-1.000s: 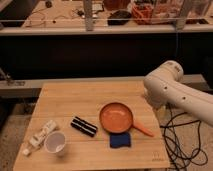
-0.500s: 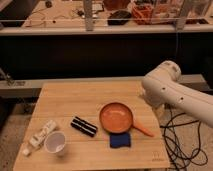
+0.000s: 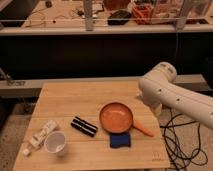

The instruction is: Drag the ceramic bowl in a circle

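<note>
Ceramic bowl is orange-brown, upright, and sits on the wooden table, right of centre and towards the front half. Nothing is visible inside it.

A dark blue pad, sponge or folded cloth, is right at the bowl's front rim. Can't tell if they touch. An orange stick-shaped item sticks out from the bowl's lower right side and angles towards the table's right edge. Could be a carrot or a handle, can't say which.

Left of the bowl, just beside it but apart, a black packet with white stripes lies flat at an angle. A white cup stands upright at front left, mouth up. A white tube or bottle lies on its side next to the cup, with a small white piece near the front left corner.

The white arm comes in from the right, with its bend above the table's right edge. The gripper seems to be the pale end hanging under that bend, just right of the bowl and apart from it. It is holding nothing that I can see; how wide it stands, can't tell.

Black cables lie on the floor right of the table. A cluttered bench runs across the back.
</note>
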